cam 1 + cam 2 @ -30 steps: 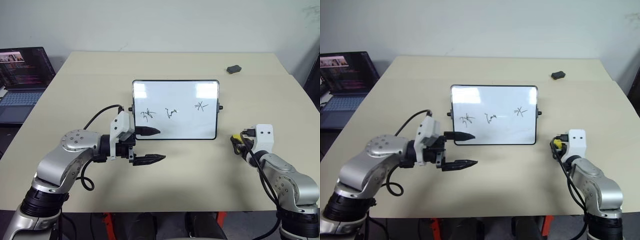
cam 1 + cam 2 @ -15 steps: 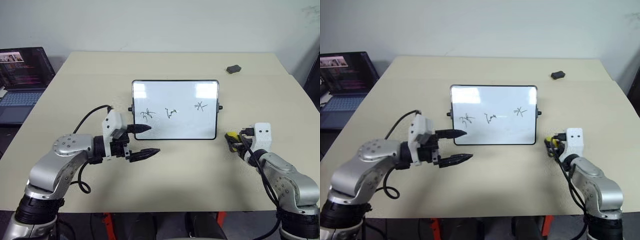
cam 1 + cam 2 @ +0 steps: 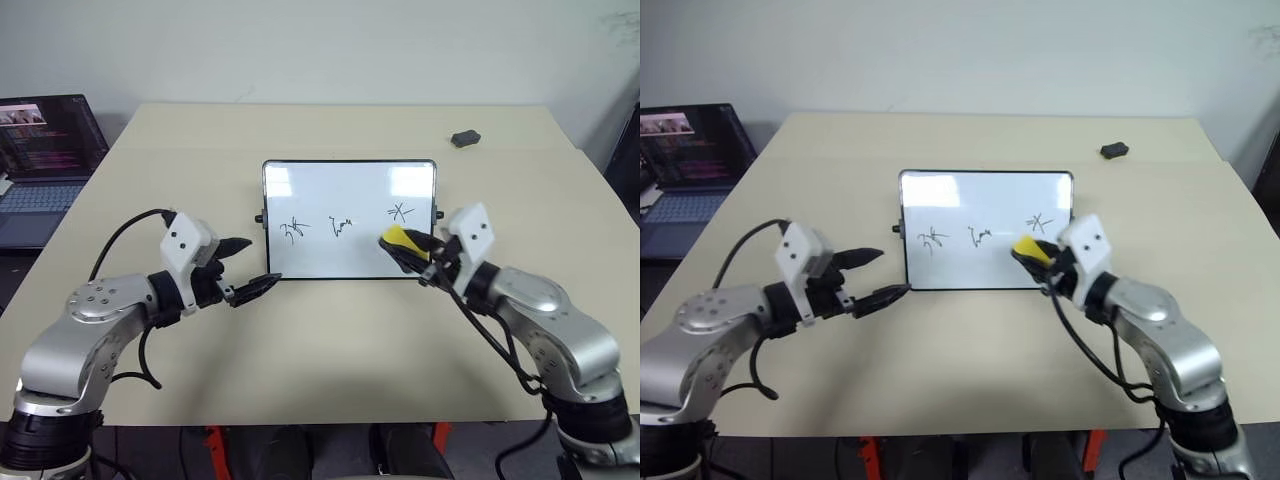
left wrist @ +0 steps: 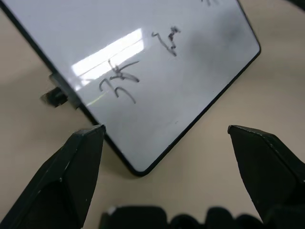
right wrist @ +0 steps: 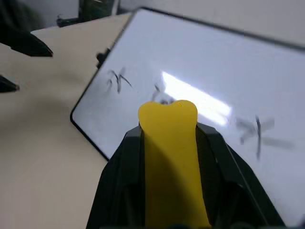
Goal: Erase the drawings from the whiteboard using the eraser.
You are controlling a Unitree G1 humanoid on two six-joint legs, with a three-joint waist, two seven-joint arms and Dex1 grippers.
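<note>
Over on the far left you've got a laptop [image 3: 45, 160] sitting open just off the edge of the worktop [image 3: 330, 340]. Next in, your left tool [image 3: 243, 267] has its two black fingers spread apart with nothing between them, hovering right by the lower left corner of the whiteboard [image 3: 349, 219]; the wrist view has that corner sitting between the fingers, not touching. The whiteboard stands tilted in the middle of the worktop, and all three drawings [image 3: 342, 227] are on it in a row: one left, one middle, one right. Your right tool [image 3: 405, 248] is clamped on the eraser [image 3: 400, 240], yellow side showing, held up in front of the board's lower right area, just below the right-hand scribble. Can't tell if it's touching the surface. A small dark lump [image 3: 466, 138] sits far back right.
</note>
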